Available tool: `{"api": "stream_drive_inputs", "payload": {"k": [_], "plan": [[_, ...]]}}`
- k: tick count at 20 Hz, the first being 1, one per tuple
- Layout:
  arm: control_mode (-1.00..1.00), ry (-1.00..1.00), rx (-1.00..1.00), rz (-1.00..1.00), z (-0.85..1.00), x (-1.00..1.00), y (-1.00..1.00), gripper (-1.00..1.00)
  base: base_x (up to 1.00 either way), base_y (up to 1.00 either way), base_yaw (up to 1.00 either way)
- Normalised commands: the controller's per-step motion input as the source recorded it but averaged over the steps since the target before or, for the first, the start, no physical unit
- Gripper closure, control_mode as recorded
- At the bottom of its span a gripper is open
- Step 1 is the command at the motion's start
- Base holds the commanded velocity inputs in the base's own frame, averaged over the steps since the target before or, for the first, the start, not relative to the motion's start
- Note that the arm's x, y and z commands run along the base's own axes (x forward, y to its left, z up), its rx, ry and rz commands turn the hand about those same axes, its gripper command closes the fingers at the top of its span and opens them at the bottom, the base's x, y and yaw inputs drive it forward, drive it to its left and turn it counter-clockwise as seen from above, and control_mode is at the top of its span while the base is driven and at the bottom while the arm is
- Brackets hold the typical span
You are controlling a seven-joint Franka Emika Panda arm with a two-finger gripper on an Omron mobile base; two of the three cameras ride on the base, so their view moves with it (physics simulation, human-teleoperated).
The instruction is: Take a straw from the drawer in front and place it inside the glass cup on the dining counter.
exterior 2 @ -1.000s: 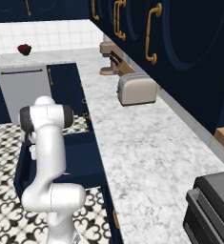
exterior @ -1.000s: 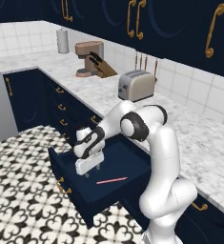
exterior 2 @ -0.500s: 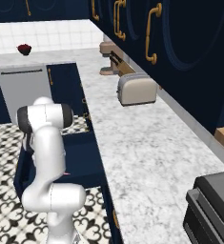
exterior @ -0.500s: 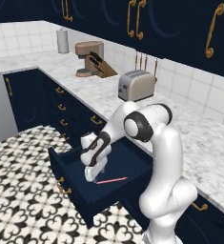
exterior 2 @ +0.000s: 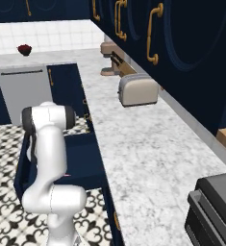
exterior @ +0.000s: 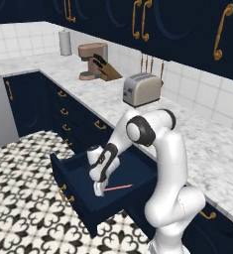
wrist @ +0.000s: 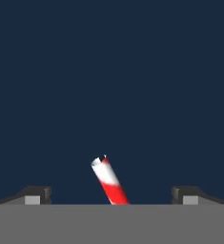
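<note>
straw (wrist: 108, 182): thin, red-white, flat in drawer (exterior: 76, 171) | claw (wrist: 108, 195): spread

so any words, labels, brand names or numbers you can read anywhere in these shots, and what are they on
None: no readable text, number or sign appears in any view.
The silver toaster on the marble worktop shows no brand mark.
The brown coffee machine carries no lettering.
The open navy-blue box drawer and the thin pink-red straw lying in it are unmarked.
The grey dishwasher front is plain.
</note>
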Motion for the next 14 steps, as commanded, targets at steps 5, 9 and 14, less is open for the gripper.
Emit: {"api": "stream_drive_inputs", "payload": {"k": [5, 9, 14], "plan": [[-1.0, 0.0, 0.03, 0.15, -0.22, 0.22, 0.0, -1.0, 0.0, 0.0, 0.0], [-1.0, 0.0, 0.02, 0.12, -0.27, 0.13, 0.0, -1.0, 0.0, 0.0, 0.0], [-1.0, -0.05, 0.0, 0.1, -0.44, -0.09, -0.01, 1.0, 0.0, 0.0, 0.0]]}}
